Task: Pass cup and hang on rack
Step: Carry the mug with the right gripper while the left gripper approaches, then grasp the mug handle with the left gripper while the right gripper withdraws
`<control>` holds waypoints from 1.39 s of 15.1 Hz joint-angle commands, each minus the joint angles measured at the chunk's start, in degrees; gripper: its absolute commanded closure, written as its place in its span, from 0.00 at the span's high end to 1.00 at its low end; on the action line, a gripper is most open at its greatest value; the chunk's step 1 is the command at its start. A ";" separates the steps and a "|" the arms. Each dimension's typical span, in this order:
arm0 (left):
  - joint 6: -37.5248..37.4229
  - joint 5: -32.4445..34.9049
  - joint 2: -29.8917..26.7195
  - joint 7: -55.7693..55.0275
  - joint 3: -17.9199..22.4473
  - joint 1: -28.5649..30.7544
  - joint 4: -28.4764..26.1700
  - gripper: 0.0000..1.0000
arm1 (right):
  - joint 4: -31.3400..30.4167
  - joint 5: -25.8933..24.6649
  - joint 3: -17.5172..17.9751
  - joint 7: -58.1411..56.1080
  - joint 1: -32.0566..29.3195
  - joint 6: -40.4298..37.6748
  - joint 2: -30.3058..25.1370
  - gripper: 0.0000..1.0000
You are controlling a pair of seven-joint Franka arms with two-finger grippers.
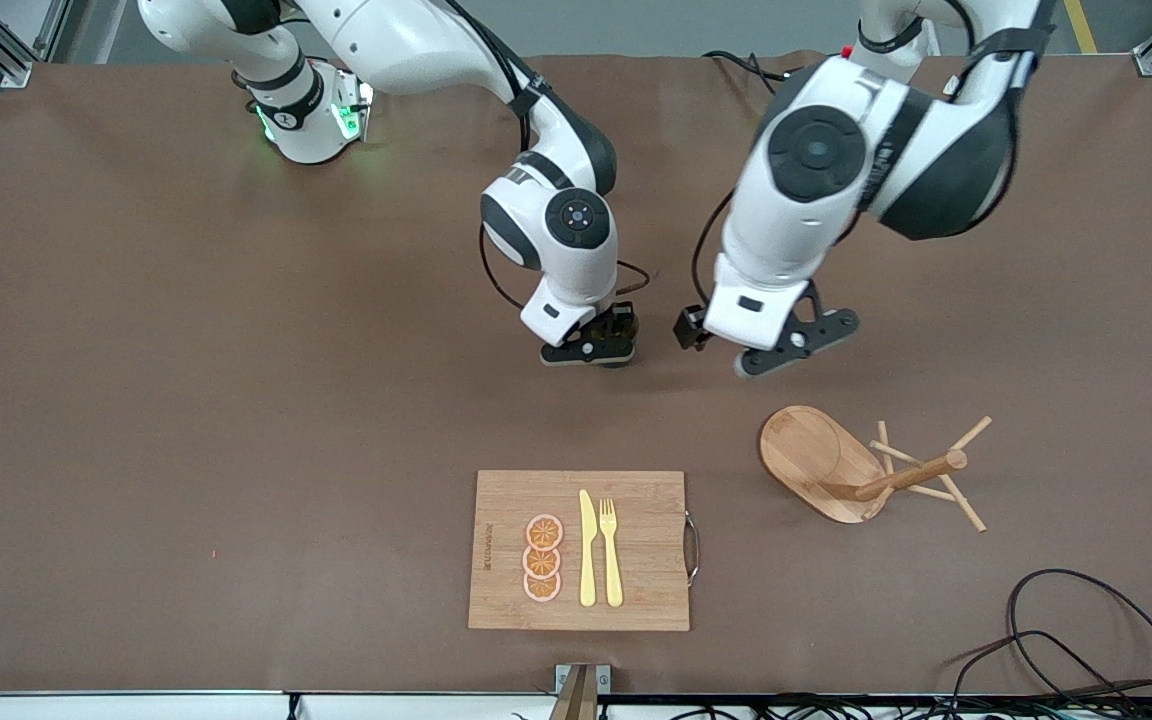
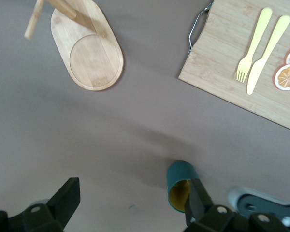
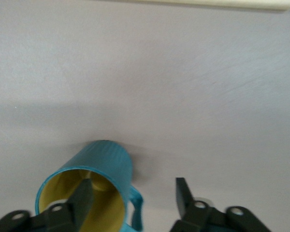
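Note:
The teal cup with its yellow inside stands upright on the brown table. My right gripper is open, with one finger inside the cup and the other outside past the handle, so the wall lies between the jaws. In the front view my right gripper hides the cup. My left gripper is open and empty over the table beside it. The left wrist view shows my left gripper with the cup just past one finger. The wooden rack stands nearer the front camera, toward the left arm's end, and its oval base also shows in the left wrist view.
A wooden cutting board with a yellow knife, a yellow fork and orange slices lies near the front edge. Black cables lie at the front corner on the left arm's end.

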 commanded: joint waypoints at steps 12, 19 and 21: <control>10.96 15.72 12.31 -39.54 0.71 -17.50 3.20 1.00 | -2.05 0.25 0.19 -24.87 -31.40 -30.85 -19.50 1.00; 9.99 31.74 20.76 -68.21 1.06 -27.52 4.00 0.99 | -8.64 -6.20 0.19 -29.34 -38.87 -30.34 -26.71 1.00; 9.55 31.92 22.25 -70.77 2.11 -29.02 4.00 0.98 | -8.64 -6.20 0.19 -32.95 -42.12 -30.34 -27.50 1.00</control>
